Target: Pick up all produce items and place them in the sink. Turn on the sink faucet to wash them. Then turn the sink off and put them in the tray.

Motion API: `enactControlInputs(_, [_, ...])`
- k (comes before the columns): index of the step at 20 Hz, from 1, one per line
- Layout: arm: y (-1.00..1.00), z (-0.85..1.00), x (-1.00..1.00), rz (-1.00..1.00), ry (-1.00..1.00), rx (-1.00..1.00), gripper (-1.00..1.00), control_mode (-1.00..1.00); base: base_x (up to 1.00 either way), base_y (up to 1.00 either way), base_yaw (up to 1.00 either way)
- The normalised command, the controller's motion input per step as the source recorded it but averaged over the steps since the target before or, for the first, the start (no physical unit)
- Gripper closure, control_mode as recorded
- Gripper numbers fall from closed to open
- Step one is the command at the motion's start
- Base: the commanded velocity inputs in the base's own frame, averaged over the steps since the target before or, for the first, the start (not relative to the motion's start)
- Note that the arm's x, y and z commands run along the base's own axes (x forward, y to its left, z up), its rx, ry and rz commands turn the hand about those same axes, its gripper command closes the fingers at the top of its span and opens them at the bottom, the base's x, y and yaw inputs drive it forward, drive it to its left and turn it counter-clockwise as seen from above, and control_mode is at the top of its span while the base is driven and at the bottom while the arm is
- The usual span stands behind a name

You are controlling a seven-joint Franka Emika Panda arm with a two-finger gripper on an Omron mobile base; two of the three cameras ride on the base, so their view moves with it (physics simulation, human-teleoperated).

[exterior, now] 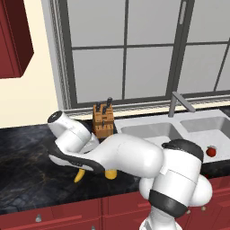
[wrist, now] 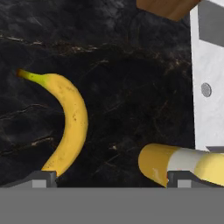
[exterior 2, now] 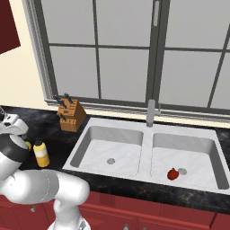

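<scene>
A curved yellow banana [wrist: 68, 118] lies on the black counter left of the sink [exterior 2: 85, 134]; its tip [exterior: 78, 176] peeks out under my arm. My gripper [wrist: 113, 179] hovers just above it, open, with nothing between the fingers. The banana's lower end is by the left fingertip [wrist: 43, 178]. The small red fruit [exterior 2: 172, 174] [exterior: 211, 151] sits in the right basin near the drain. The faucet [exterior 2: 151, 112] [exterior: 177, 102] stands behind the divider, with no water showing. The tray is out of view.
A yellow squeeze bottle [exterior 2: 42, 153] [wrist: 183, 162] stands close beside the banana, by my right fingertip. A wooden knife block [exterior: 103, 120] [exterior 2: 72, 114] stands at the back of the counter under the window. The left basin [exterior 2: 110, 152] holds nothing.
</scene>
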Motion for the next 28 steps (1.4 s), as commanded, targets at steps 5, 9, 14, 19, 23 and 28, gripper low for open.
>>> enactControlInputs(5, [0.05, -0.25, 0.24, 0.0, 0.11, 0.0, -1.0, -1.0, 0.0, 0.0, 0.0])
enactControlInputs(9, [0.1, -0.18, 0.31, -0.02, 0.17, 0.0, -1.0, -1.0, 0.0, 0.0, 0.0])
enactControlInputs(14, [0.01, -0.23, 0.07, -0.01, 0.11, 0.0, -1.0, -1.0, 0.0, 0.0, 0.0])
enactControlInputs(19, [0.15, -0.22, 0.21, 0.0, 0.1, 0.0, -1.0, -1.0, 0.0, 0.0, 0.0])
enactControlInputs(23, [0.18, -0.22, 0.27, -0.01, 0.04, 0.0, -1.0, -1.0, 0.0, 0.0, 0.0])
enactControlInputs(28, [0.3, -0.2, 0.29, -0.03, 0.01, 0.0, -1.0, -1.0, 0.0, 0.0, 0.0])
